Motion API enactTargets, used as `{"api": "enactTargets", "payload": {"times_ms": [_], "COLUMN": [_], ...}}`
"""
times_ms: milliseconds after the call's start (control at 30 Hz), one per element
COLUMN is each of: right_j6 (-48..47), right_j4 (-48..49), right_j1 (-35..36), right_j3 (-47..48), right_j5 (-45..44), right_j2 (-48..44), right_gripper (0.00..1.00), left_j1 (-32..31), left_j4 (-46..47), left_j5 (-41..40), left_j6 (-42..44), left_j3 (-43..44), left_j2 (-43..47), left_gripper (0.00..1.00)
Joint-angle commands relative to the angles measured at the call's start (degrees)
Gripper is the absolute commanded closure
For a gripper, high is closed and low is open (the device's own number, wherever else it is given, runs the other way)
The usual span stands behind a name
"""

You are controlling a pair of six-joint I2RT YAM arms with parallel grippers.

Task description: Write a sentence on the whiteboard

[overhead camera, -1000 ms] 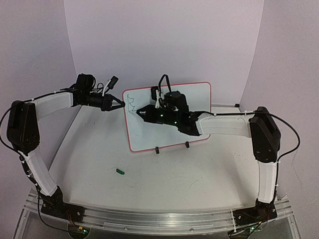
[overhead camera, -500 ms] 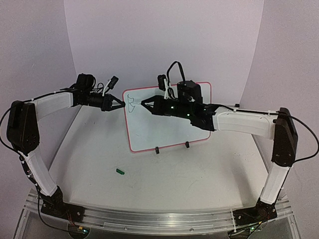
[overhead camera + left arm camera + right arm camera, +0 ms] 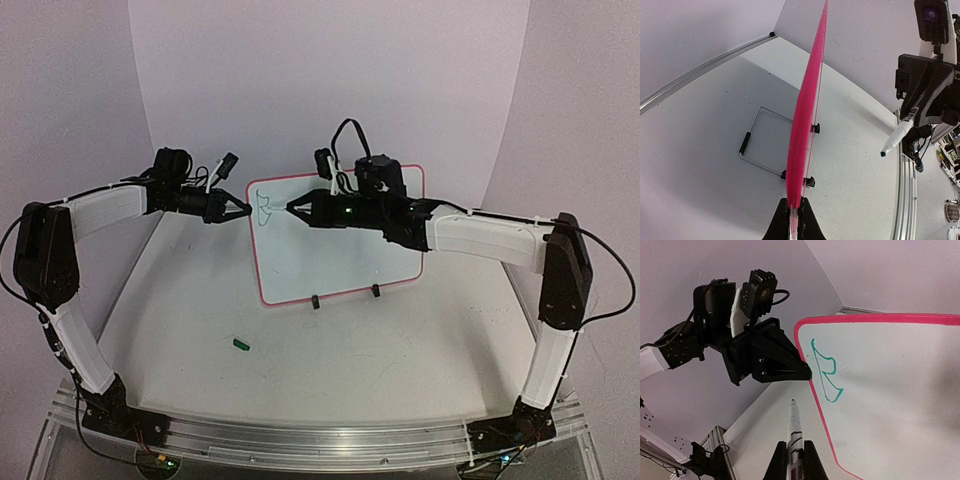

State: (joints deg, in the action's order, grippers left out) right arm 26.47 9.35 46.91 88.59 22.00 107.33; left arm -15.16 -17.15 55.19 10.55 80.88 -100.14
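Progress: early stage. Whiteboard (image 3: 330,268) upright on clip feet, mid-desk toward back wall. One green scribble (image 3: 824,375) at upper-left corner, rest blank, so most of sentence left. Left fingers (image 3: 242,212) pinching board's left rim. Right fingers (image 3: 296,208) clamped on marker (image 3: 794,429), tip just off surface near scribble. Containers: none visible. Small green piece (image 3: 240,343), likely cap, loose on desk (image 3: 380,350).

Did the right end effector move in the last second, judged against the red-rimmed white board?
Yes. The right end effector moved up the picture, towards the top edge of the glossy white, red-rimmed whiteboard.
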Motion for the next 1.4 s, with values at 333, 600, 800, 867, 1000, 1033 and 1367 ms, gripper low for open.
{"api": "enactTargets", "payload": {"times_ms": [333, 600, 800, 867, 1000, 1033, 1367], "right_j6": [-1.67, -1.35, -1.25, -1.17, -0.85, -0.75, 0.28], "right_j4": [-0.10, -0.04, 0.01, -0.04, -0.05, -0.04, 1.96], "right_j1": [-0.71, -0.75, -0.79, -0.79, -0.79, -0.80, -0.82], "right_j3": [5.74, 5.20, 5.61, 5.99, 6.54, 6.51, 2.63], "right_j5": [-0.27, -4.61, -5.65, -5.74, -5.70, -5.91, -11.29], "right_j2": [5.06, 5.30, 6.02, 6.37, 7.06, 7.14, 4.46], "right_gripper": [1.00, 1.00, 1.00, 1.00, 1.00, 1.00, 1.00], "left_j1": [-0.84, -0.97, -1.07, -1.06, -1.20, -1.22, -1.41], "left_j4": [-1.22, -1.22, -1.21, -1.22, -1.22, -1.22, -1.31], "left_j5": [-0.87, -0.82, -0.75, -0.78, -0.77, -0.76, -0.84], "left_j6": [0.33, 0.35, 0.28, 0.30, 0.37, 0.39, 0.44], "left_j3": [0.37, 0.42, 0.42, 0.42, 0.46, 0.44, 0.42], "left_j2": [2.38, 2.45, 2.56, 2.57, 2.53, 2.61, 3.03], "left_gripper": [1.00, 1.00, 1.00, 1.00, 1.00, 1.00, 1.00]}}
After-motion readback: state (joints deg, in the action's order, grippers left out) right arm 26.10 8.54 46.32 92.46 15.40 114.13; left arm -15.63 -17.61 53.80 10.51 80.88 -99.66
